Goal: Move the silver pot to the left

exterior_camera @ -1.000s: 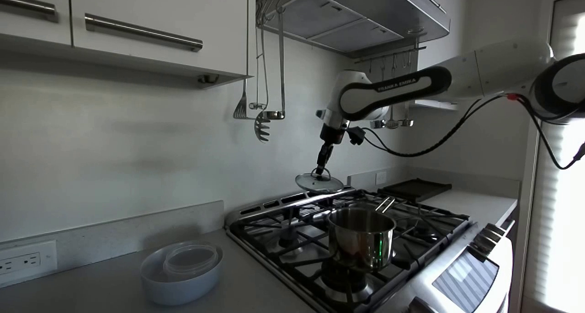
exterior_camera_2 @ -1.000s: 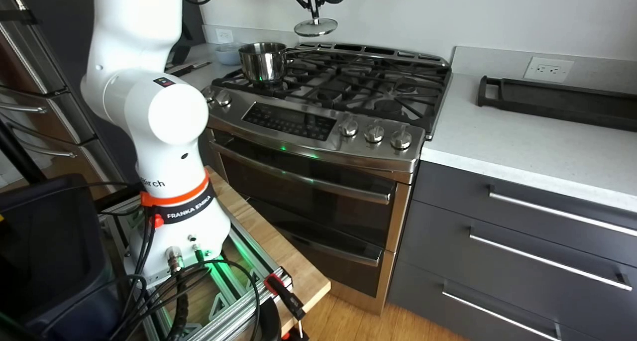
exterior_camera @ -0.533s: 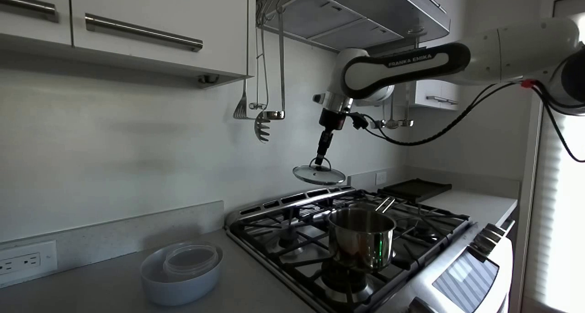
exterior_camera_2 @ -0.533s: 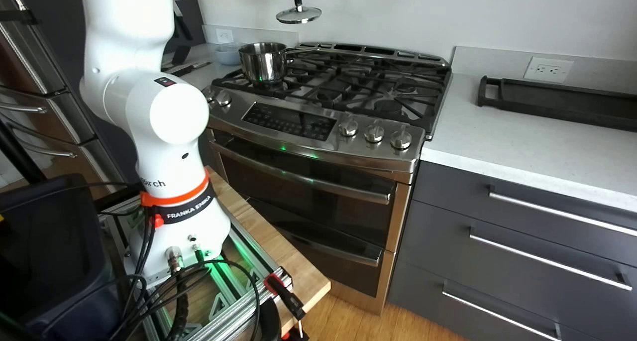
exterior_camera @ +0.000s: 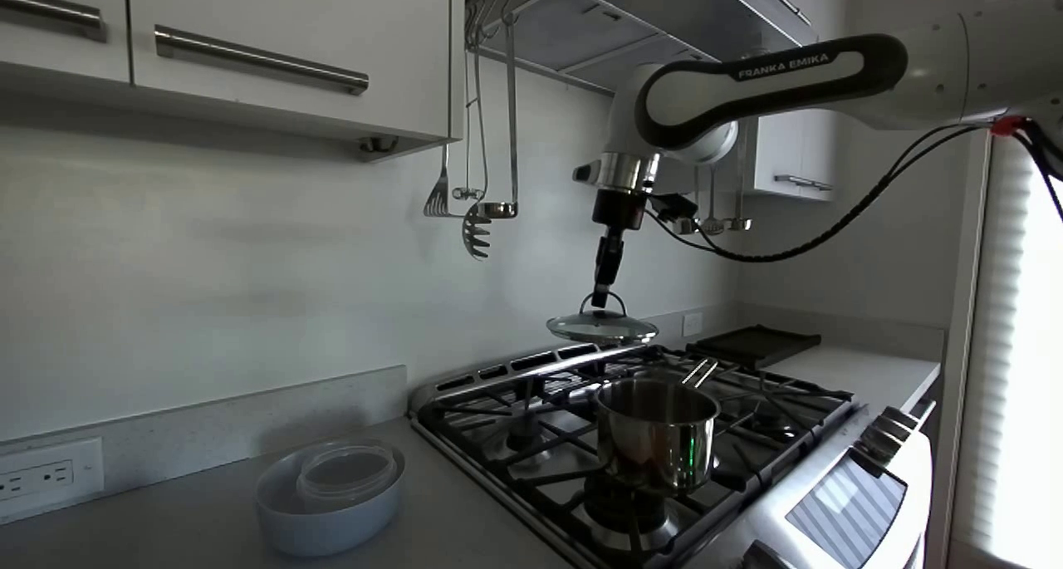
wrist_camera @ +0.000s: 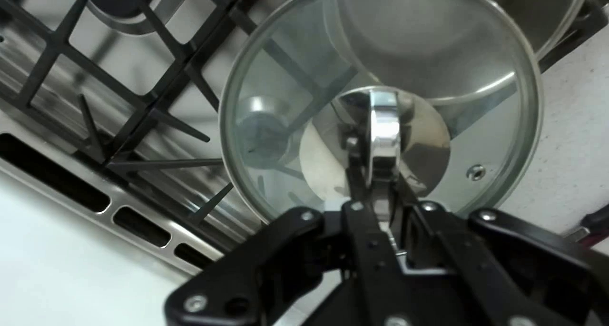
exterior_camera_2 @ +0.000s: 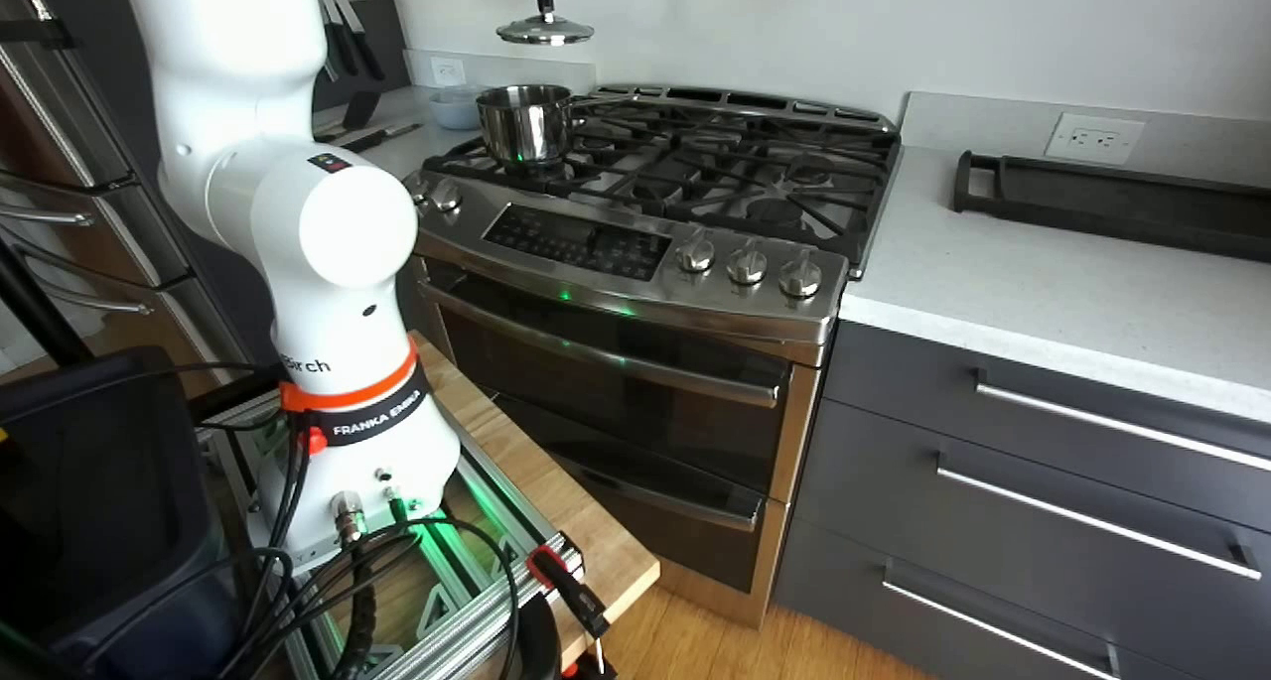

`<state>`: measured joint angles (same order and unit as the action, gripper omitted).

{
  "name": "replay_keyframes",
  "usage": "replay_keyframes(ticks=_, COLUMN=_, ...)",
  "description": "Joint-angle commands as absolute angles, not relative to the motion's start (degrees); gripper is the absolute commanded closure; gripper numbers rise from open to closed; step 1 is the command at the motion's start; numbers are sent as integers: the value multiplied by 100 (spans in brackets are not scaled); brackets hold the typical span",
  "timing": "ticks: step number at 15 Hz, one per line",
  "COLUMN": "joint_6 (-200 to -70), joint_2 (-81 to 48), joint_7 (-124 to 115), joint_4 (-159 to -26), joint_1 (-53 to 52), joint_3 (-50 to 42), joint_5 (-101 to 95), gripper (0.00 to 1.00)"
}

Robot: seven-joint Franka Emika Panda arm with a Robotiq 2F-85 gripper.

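Note:
The silver pot (exterior_camera: pixel 656 444) stands upright and uncovered on a burner at the stove's near corner in an exterior view, its handle (exterior_camera: pixel 700 373) pointing back. In an exterior view the same pot (exterior_camera_2: pixel 526 129) sits at the stove's left end. A glass lid (exterior_camera: pixel 602 330) with a steel loop handle (wrist_camera: pixel 384 135) hangs in the air, above and behind the pot, apart from it. My gripper (wrist_camera: pixel 379 154) is shut on that loop, one finger on each side. Through and beside the lid, part of the pot's rim shows at the upper right of the wrist view.
A pale bowl (exterior_camera: pixel 328 519) with a smaller round container inside sits on the counter beside the stove. Black grates (exterior_camera_2: pixel 695 164) cover the stovetop. A black griddle (exterior_camera_2: pixel 1122 199) lies on the far counter. Utensils (exterior_camera: pixel 497 210) hang from the range hood (exterior_camera: pixel 656 21) above.
The arm has carried the lid up and then toward the pot's end of the stove, leftward in an exterior view. The lid hangs more level now. The pot has not moved.

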<state>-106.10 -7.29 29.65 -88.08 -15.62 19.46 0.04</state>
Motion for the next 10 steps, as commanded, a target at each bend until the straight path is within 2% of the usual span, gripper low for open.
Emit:
replay_keyframes(ticks=1, joint_6=-10501, joint_2=-150, joint_7=3239, joint_4=-9492, joint_1=-1534, joint_3=1870, joint_5=163, gripper=96)
replay_keyframes(ticks=3, joint_6=-10765, joint_2=-40, joint_7=3561, joint_4=-9751, joint_1=-1456, joint_3=1827, joint_5=677, gripper=96)
replay_keyframes(ticks=4, joint_6=-10533, joint_2=-403, joint_7=3198, joint_4=-9276, joint_1=-1598, joint_3=1858, joint_5=237, gripper=85)
replay_keyframes(ticks=8, joint_6=-10617, joint_2=-281, joint_7=3401, joint_4=-9500, joint_1=-1553, joint_3=1802, joint_5=495, gripper=85)
replay_keyframes(ticks=9, joint_6=-10618, joint_2=-279, joint_7=3404, joint_4=-9501, joint_1=-1552, joint_3=1801, joint_5=500, gripper=96)
replay_keyframes(ticks=10, joint_6=-10630, joint_2=-254, joint_7=3480, joint_4=-9490, joint_1=-1565, joint_3=1818, joint_5=567, gripper=96)
